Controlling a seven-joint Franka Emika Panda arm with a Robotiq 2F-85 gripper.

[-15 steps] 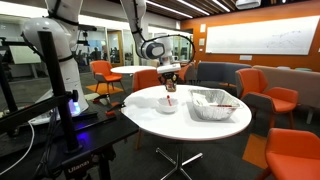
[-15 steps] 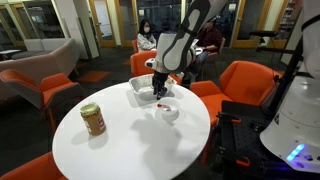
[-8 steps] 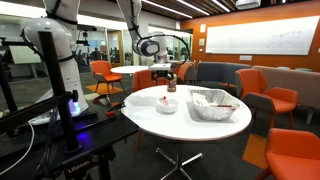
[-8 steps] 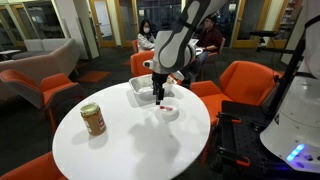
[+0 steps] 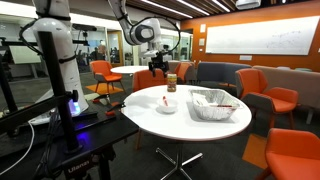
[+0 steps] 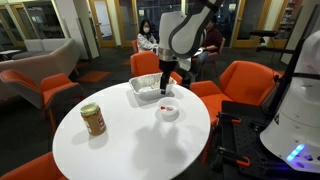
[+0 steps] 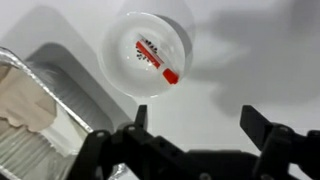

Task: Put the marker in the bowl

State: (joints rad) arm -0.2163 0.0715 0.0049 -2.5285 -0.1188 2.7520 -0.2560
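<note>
1. Jar [image 6: 93, 119]: brown with a pale lid. It stands upright on the round white table [image 6: 130, 150], at the left in an exterior view and well apart from the other items.

2. Tray [image 7: 40, 110]: rectangular, made of crinkled silvery foil. It sits at the left edge of the wrist view with something pale and crumpled lying inside it. One corner lies near the bowl; I cannot tell whether they touch.

3. Bowl [image 7: 148, 52]: small, round, low and plain white. It stands upright on the table just right of the tray. In both exterior views it sits on the tabletop below my gripper.

4. Marker [image 7: 155, 58]: short and slim, with a white barrel, some red print and a red end. It lies tilted in the bowl, with the red end up at the rim. In the wrist view it lies slantwise, red end toward the lower right. Nothing is touching it.

5. My gripper [image 7: 198, 125]: both dark fingers [image 7: 255, 122] are spread wide apart with nothing between them. In an exterior view my gripper [image 6: 166, 86] hangs in the air, clear of the bowl and above the near edge of the tray.

6. Chair [image 6: 243, 82]: orange, behind the table at the right.
</note>
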